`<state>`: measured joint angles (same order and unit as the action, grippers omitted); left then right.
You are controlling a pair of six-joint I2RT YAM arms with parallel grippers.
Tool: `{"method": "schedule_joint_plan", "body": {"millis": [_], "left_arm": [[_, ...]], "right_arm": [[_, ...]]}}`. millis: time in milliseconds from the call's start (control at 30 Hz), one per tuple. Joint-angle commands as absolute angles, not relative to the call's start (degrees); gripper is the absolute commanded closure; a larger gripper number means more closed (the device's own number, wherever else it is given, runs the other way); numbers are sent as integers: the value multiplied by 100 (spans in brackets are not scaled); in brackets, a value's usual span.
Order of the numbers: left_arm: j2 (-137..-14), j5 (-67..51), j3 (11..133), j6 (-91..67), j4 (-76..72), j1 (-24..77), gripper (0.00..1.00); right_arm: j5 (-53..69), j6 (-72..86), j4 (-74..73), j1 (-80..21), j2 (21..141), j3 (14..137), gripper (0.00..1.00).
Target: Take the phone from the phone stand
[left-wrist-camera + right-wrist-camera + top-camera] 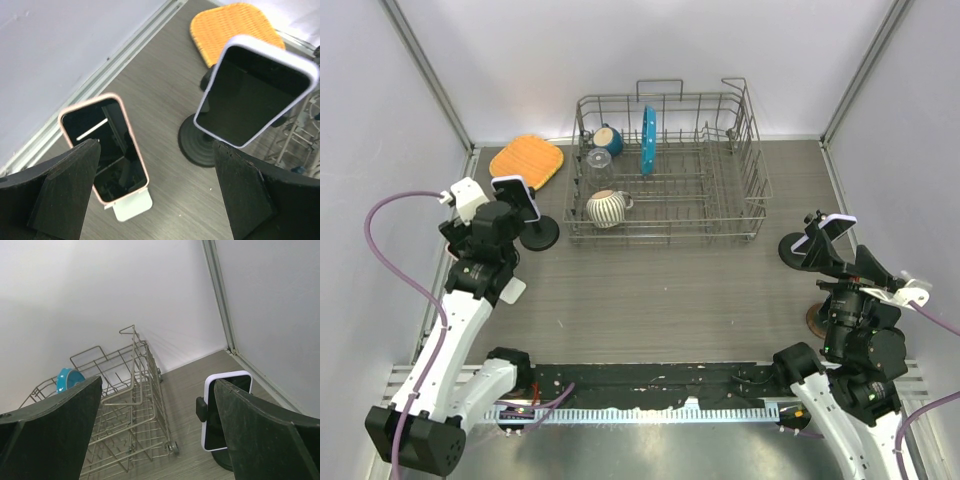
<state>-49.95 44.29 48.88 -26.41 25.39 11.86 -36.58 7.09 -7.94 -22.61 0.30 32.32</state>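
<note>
Found released: left claw, fingers spread wide at the lower corners of the left wrist view.

Seen between those fingers, lower left of frame: pink-cased phone, screen dark, leaning back on a white stand.

Seen at upper right of the same frame: lavender-cased phone, tilted, mounted on a black stand with a round base resting on the bench. Both phones apart from the claw, neither one touched.

Noted at the top of that frame: orange mat, lying flat behind the black stand.

Found likewise released: right claw, fingers wide apart at the lower corners of the right wrist view.

Seen at lower right of that frame: pale-cased phone, upright, clipped on a second black stand, lower part hidden behind the right-hand finger. Cannot tell from this view whether finger and phone touch; in the overhead view, phone just beside the claw, at mid right of frame.

Placed at upper centre of the overhead view: dish rack, holding a blue plate on edge and a striped cup near its lower left corner.

All three phones seated on their stands.
</note>
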Motion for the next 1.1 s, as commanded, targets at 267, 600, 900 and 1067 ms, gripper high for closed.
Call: {"method": "schedule_joint_plan", "body": {"millis": [267, 600, 900, 1067], "left_arm": [[-6547, 3103, 6521, -1890, 1574, 906, 0], [-7110, 2207, 6776, -1679, 1117, 396, 0], [-7119, 1320, 6390, -1073, 765, 264, 0], [-7154, 1099, 6302, -809, 730, 123, 0]], "right_arm": [[-3727, 703, -765, -2355, 17, 3428, 0], [-3788, 694, -756, -2434, 18, 3419, 0], [-3814, 668, -712, -2452, 9, 3366, 0], [-3823, 650, -694, -2452, 18, 3349, 0]]}}
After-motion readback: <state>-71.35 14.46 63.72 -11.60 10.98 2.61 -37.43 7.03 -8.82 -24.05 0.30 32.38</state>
